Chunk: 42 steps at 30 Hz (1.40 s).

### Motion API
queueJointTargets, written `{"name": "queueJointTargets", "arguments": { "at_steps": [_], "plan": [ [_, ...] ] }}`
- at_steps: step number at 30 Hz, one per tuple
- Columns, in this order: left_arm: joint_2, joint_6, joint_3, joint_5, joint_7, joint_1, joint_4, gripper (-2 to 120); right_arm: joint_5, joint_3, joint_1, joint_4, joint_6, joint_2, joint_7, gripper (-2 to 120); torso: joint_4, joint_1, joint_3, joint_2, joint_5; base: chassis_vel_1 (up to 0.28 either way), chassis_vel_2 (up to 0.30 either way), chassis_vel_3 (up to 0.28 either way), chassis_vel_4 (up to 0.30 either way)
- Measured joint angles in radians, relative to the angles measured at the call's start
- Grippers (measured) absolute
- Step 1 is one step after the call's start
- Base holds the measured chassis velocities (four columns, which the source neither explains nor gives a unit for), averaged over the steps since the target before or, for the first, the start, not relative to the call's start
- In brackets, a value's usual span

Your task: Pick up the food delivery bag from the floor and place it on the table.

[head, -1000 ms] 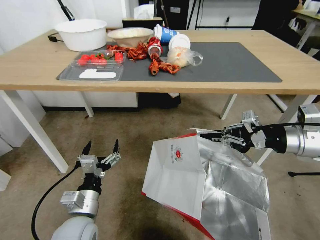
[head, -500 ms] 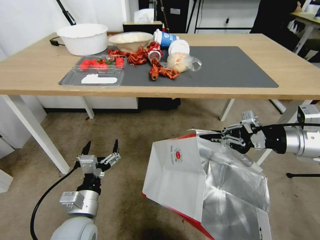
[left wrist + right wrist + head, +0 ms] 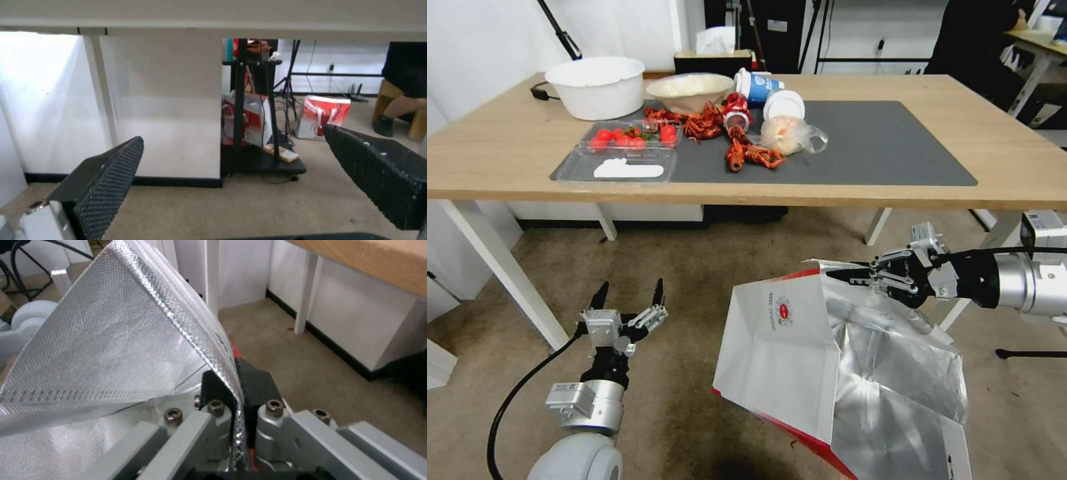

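Right tool [image 3: 842, 273] clamping food delivery bag [image 3: 800, 347] rim — bag hanging below

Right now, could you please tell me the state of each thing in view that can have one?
Food delivery bag: open, foil lining showing, rim pinched by the right gripper.
Right gripper: shut on the bag's rim.
Left gripper: open, empty, above the floor.
Blue cup: tipped on its side on the table.
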Motion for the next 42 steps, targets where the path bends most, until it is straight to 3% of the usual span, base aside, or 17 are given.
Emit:
{"name": "queueJointTargets", "arguments": {
  "at_steps": [29, 34, 42],
  "plan": [
    [0.001, 0.003, -0.004, -0.004, 0.0, 0.002, -0.009, 100, 0.0, 0.007, 0.0, 0.001, -0.003, -0.019, -0.01, 0, 0.0, 0.039, 0.072, 0.111, 0.0, 0.0, 0.0, 0.0, 0.0],
    [0.0, 0.002, -0.004, -0.005, 0.0, 0.003, -0.009, 100, -0.013, 0.007, -0.002, -0.008, -0.01, -0.028, -0.026, 0, 0.0, 0.053, 0.097, 0.15, 0.0001, 0.0, 0.0, 0.0, 0.0],
    [0.0, 0.001, -0.005, -0.006, 0.0, 0.001, -0.008, 100, -0.015, 0.008, -0.003, -0.012, -0.014, -0.032, -0.035, 0, 0.0, 0.065, 0.117, 0.182, 0.0001, 0.0, 0.0, 0.0, 0.0]
  ]
}}
